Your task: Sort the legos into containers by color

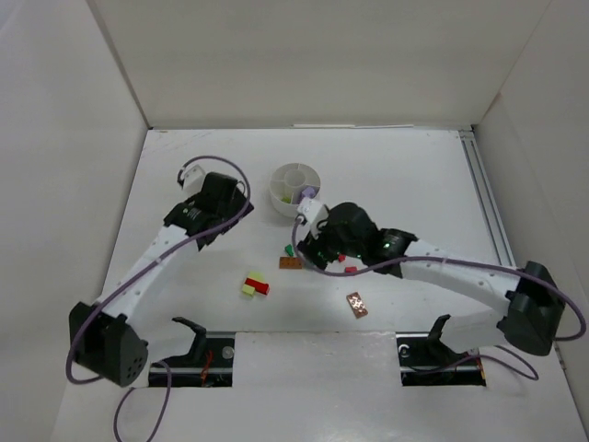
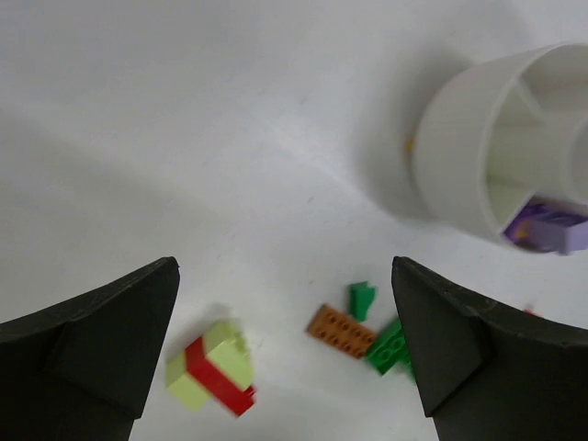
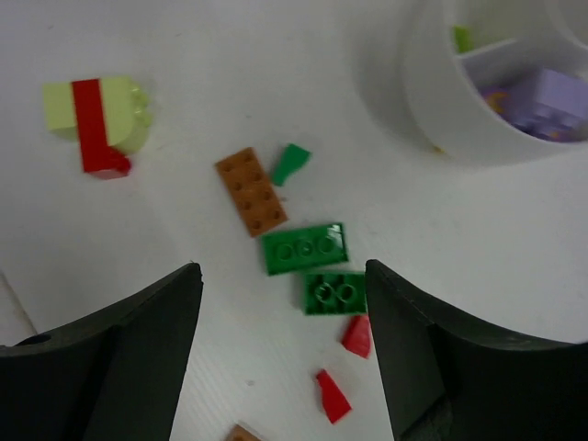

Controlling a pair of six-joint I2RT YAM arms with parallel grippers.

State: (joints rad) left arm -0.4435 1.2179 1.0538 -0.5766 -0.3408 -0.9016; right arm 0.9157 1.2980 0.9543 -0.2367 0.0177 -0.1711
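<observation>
right end effector [image 3: 283,276] gapes wide and empty over two green legos [image 3: 303,248], red bits [image 3: 356,335] and an orange-brown brick [image 3: 251,191] loose on the bench [image 3: 184,46]. left end effector [image 2: 285,266] is likewise spread, holding nothing. a light purple brick [image 3: 551,101] lies in one wedge of the white dish [image 3: 432,119] nearby.

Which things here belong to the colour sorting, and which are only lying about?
For the job: green bricks, orange-brown plates, red pieces, yellow-green and red stack, purple brick, divided white dish.
Not for the job: black clamps, metal rail.
</observation>
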